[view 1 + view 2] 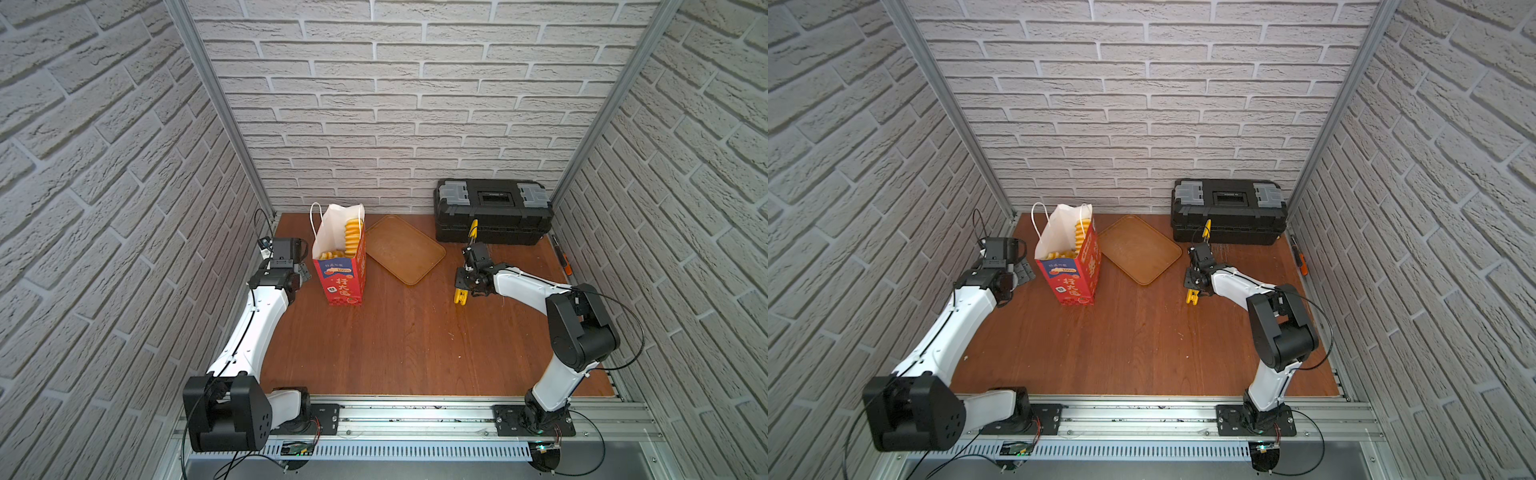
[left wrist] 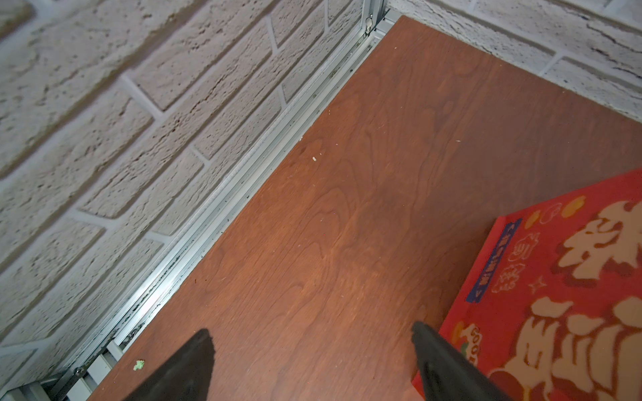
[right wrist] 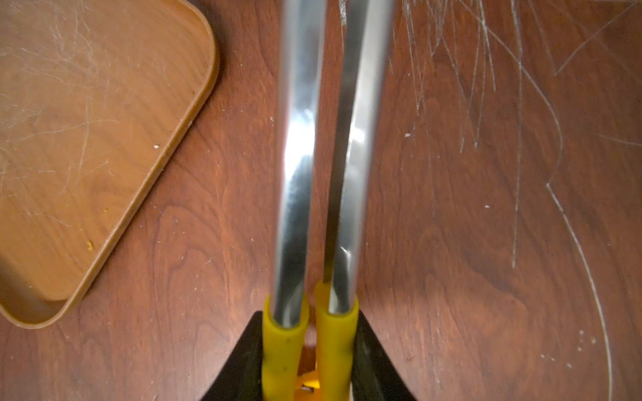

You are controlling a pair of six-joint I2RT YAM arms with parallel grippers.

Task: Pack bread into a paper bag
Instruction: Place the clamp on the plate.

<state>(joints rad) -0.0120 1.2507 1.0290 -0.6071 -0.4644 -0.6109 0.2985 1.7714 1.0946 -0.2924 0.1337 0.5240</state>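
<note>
Tongs [image 3: 302, 156] sit pinched shut and empty in the right hand [image 3: 311, 350], which is clamped round their yellow handles. I judge it best to lower them flat onto bare surface [image 1: 395, 332] before letting go. Left hand [image 2: 311, 333] gapes empty just beside the paper bag [image 1: 338, 266], which stands far left with the bread [image 1: 353, 237] inside. Its label reads "100%" above large Chinese characters. Tray [image 1: 405, 249] beyond holds only crumbs.

The left gripper [image 2: 311, 333] hangs tilted down, jaws spread wide. The right gripper [image 3: 309, 314], elbow raised behind it, clamps the tongs [image 3: 298, 173] by their handles.
</note>
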